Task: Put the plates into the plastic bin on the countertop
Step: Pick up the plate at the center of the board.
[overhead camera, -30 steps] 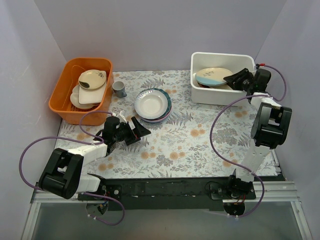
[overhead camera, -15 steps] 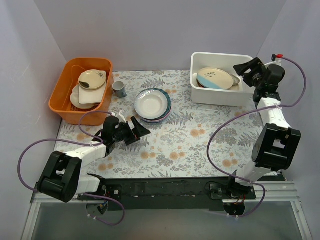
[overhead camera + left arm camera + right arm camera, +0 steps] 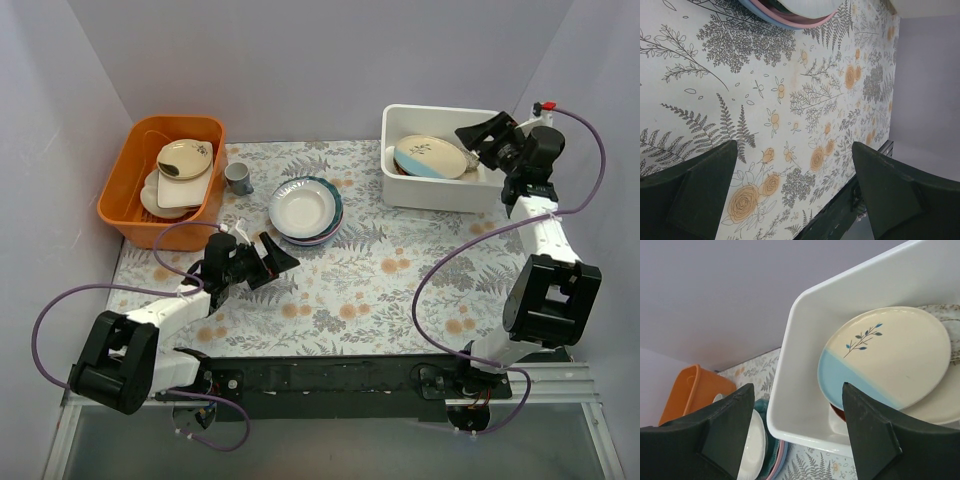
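While our right gripper (image 3: 487, 131) is hovering at the right end of the white rectangular plastic bin (image 3: 440, 196), its two dark fingers are standing wide apart and are holding nothing. In the right wrist view we are seeing the round cream-and-blue plate with a leaf sprig (image 3: 885, 357) lying tilted inside this bin, resting on other dishes that we cannot make out well. The bin is standing at the far right of the pale countertop with grey ferns and orange flowers (image 3: 380, 270). Our left gripper (image 3: 272, 258) is hanging low over the countertop, near the stack of round plates (image 3: 306, 210) but not touching it; its jaws are also apart and empty. The stack is showing a white plate on top, with teal and pink rims under it. The orange plastic tub (image 3: 125, 195) with beige dishes is sitting at the far left, and a small grey cup (image 3: 238, 178) is standing just beside it
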You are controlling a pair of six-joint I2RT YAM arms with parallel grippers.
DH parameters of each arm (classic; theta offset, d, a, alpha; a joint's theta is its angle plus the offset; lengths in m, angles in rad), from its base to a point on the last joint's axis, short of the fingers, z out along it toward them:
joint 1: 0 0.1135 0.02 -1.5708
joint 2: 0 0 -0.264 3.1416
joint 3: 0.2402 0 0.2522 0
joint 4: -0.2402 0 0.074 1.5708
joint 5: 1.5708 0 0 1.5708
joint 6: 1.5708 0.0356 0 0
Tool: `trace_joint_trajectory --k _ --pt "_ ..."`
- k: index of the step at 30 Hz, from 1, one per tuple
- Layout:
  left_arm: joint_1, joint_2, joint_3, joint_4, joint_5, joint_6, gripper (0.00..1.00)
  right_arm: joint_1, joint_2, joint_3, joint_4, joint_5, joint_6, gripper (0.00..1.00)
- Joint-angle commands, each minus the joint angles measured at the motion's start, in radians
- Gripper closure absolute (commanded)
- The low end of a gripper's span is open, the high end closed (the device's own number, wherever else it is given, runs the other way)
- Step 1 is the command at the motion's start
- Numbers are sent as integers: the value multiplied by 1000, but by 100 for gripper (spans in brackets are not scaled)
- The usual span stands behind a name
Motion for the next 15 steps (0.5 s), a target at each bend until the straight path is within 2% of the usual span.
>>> trace_joint_trajectory --k 1,10,15 --pt "6 -37 25 -33 -34 6 2 77 -49 8 -29 -29 -71 22" --pt "5 -64 29 -82 -80 35 2 209 -131 -40 -122 -35 -177 21" --pt "5 -38 41 -82 -72 39 2 333 -117 -41 -186 -56 -218 21"
